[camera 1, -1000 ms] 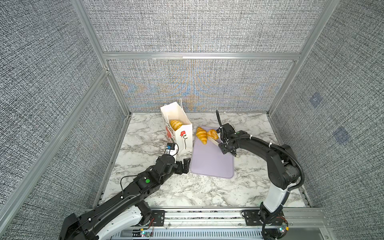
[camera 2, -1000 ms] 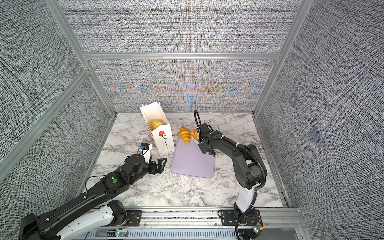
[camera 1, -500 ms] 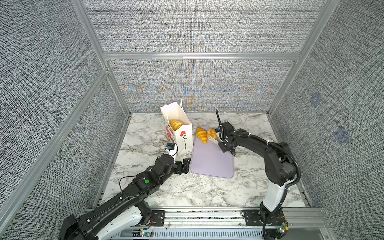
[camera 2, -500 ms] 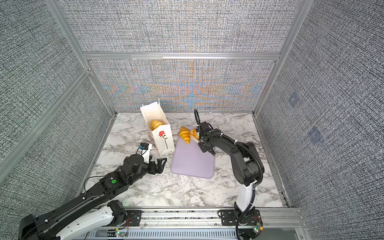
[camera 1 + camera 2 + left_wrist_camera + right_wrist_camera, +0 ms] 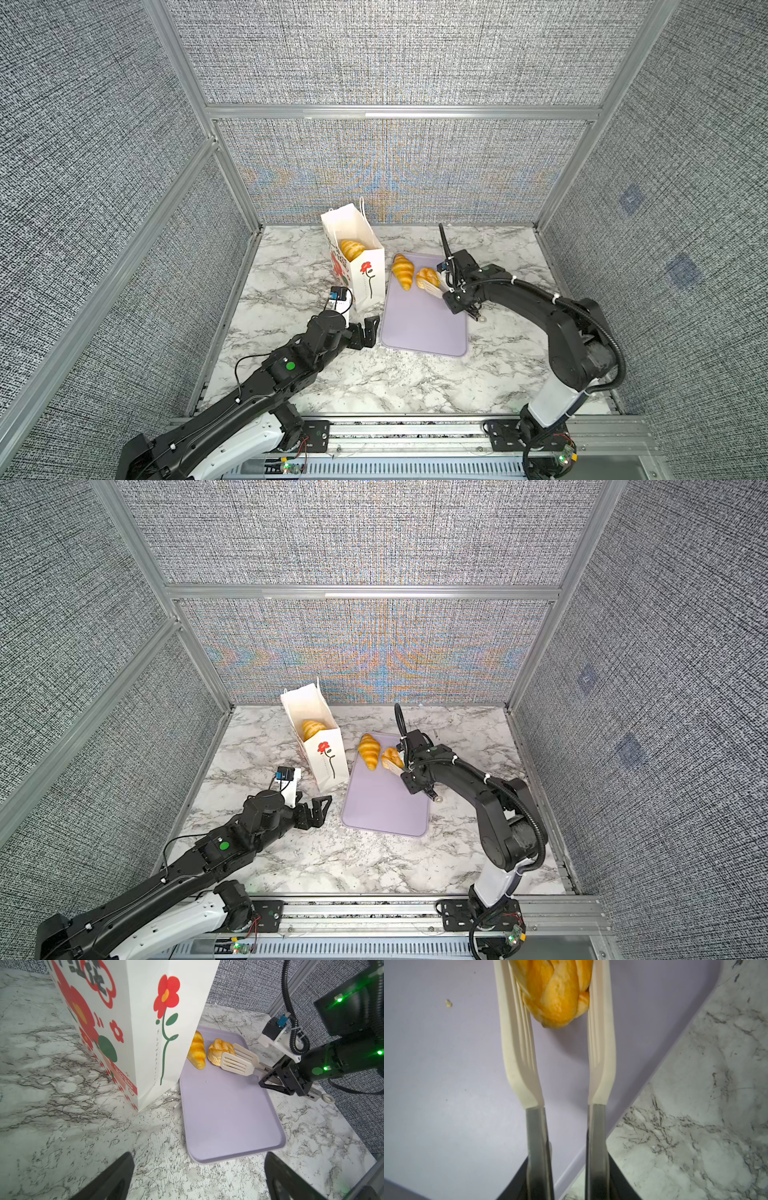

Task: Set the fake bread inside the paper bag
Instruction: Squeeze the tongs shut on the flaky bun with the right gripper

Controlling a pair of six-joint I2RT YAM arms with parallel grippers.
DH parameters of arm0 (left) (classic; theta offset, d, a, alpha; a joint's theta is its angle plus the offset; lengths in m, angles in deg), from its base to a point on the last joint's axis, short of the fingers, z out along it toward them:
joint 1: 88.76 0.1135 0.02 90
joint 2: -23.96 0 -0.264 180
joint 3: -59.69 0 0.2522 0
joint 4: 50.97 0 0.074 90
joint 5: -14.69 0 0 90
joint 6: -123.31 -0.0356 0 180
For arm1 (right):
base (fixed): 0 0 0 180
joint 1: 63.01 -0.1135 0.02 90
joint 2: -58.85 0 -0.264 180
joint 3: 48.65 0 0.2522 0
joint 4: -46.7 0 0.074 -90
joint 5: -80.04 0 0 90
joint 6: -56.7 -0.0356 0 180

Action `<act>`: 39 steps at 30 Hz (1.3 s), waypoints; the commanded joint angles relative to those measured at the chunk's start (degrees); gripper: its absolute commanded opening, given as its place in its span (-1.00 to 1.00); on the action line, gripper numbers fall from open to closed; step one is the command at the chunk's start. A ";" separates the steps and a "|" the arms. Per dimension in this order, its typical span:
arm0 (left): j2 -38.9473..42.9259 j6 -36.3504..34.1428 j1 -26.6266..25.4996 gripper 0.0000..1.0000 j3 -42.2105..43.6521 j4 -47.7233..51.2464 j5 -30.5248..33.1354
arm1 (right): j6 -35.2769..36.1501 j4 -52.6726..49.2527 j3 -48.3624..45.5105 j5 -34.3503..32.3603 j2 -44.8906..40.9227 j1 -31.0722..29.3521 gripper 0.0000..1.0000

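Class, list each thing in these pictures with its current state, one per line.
paper bag: upright, open, one croissant inside
second croissant: loose on the tray
braided loaf: pinched between the tongs
right gripper: shut on the tongs
left gripper: open, empty

Three pieces of fake bread are in view: one braided loaf between the blades of the tongs ahead of the right gripper's jaws, one croissant just past that loaf, and a second croissant farther off inside the one paper bag. There is one lilac tray, one pair of tongs and two arms.
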 commanded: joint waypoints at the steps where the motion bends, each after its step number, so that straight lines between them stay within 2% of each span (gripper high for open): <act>1: 0.36 -0.09 -0.07 0.99 0.30 -0.32 0.16 | -1.72 -1.10 -2.08 -0.12 -2.05 -0.64 -0.13; 6: 0.60 0.26 -0.27 0.99 0.56 -0.32 0.20 | -1.48 -2.17 -5.49 -1.18 -3.75 -1.75 -0.10; 15: 1.11 0.62 -0.57 0.99 0.65 0.11 0.55 | -2.06 -0.66 -5.92 -2.86 -4.96 -1.56 0.12; 28: 1.59 1.06 -0.68 0.99 0.43 1.55 1.39 | -1.60 2.39 -2.91 1.08 -0.88 -0.48 0.17; 39: -1.48 1.92 -1.47 0.99 -0.18 0.02 -0.45 | -0.48 2.89 -0.41 1.19 1.72 0.57 0.24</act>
